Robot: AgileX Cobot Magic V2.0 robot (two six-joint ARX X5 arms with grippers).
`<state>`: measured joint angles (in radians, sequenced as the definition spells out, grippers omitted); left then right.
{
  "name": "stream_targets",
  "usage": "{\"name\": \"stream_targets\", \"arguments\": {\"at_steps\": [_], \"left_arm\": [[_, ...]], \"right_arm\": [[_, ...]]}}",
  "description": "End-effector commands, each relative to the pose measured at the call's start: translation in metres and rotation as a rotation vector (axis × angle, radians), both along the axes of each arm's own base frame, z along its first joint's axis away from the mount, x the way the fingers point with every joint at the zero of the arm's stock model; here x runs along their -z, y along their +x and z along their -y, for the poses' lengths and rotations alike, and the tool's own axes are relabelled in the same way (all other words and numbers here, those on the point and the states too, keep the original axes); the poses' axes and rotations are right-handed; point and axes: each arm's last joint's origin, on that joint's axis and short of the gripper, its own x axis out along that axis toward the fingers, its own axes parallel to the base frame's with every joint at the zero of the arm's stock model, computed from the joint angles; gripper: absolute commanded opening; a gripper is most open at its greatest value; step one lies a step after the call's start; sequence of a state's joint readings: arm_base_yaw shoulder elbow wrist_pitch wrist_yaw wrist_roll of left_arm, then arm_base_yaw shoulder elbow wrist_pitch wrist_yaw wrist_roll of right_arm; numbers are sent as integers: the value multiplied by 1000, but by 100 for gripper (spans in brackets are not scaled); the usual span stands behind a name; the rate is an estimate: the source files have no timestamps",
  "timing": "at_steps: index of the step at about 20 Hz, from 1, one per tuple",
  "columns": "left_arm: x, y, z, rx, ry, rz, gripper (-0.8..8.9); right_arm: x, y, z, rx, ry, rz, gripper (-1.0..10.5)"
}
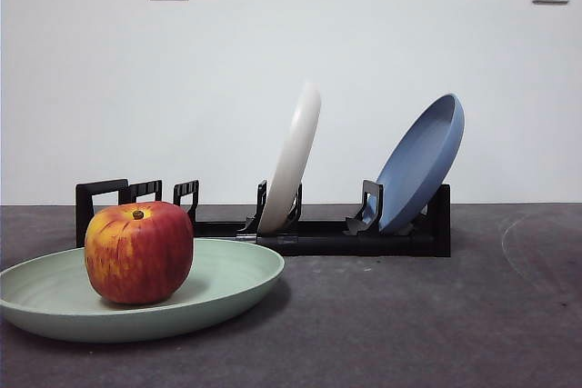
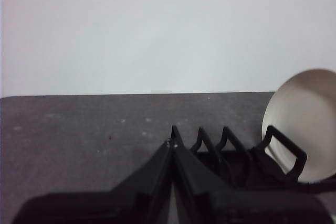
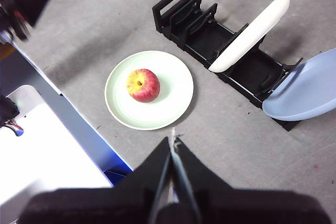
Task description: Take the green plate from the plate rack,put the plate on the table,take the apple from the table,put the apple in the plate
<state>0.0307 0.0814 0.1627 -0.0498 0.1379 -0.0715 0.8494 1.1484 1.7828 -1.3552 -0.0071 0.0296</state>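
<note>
Near the table's [image 1: 436, 315] front edge, on the green plate [image 1: 227, 283]: the apple [image 1: 138, 253], likely firm, smooth, fairly heavy, best gripped across its widest part; left gripper [image 2: 172, 139] and right gripper [image 3: 172, 139] both closed, empty.

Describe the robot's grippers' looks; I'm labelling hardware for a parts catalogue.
The left gripper and the right gripper each have two matte black jaws, broad at the base and tapering to thin pointed tips. No markings or cables show on either.
</note>
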Motion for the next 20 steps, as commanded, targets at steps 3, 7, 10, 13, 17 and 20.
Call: {"name": "stream_targets", "arguments": {"at_steps": [3, 7, 10, 13, 17, 20], "left_arm": [[40, 3, 0, 5, 2, -66, -3], [57, 3, -1, -19, 9, -193, -3], [57, 3, -1, -24, 29, -190, -4], [57, 4, -1, -24, 29, -194, -3], [60, 6, -1, -23, 28, -234, -3], [63, 7, -2, -23, 27, -263, -4]], "right_arm": [[2, -1, 1, -4, -23, -14, -12], [2, 0, 1, 3, -27, -9, -12], [2, 0, 1, 7, -29, -7, -12], [2, 0, 1, 10, -31, -5, -12], [2, 0, 1, 15, -34, -1, -12], [2, 0, 1, 15, -34, -1, -12]]}}
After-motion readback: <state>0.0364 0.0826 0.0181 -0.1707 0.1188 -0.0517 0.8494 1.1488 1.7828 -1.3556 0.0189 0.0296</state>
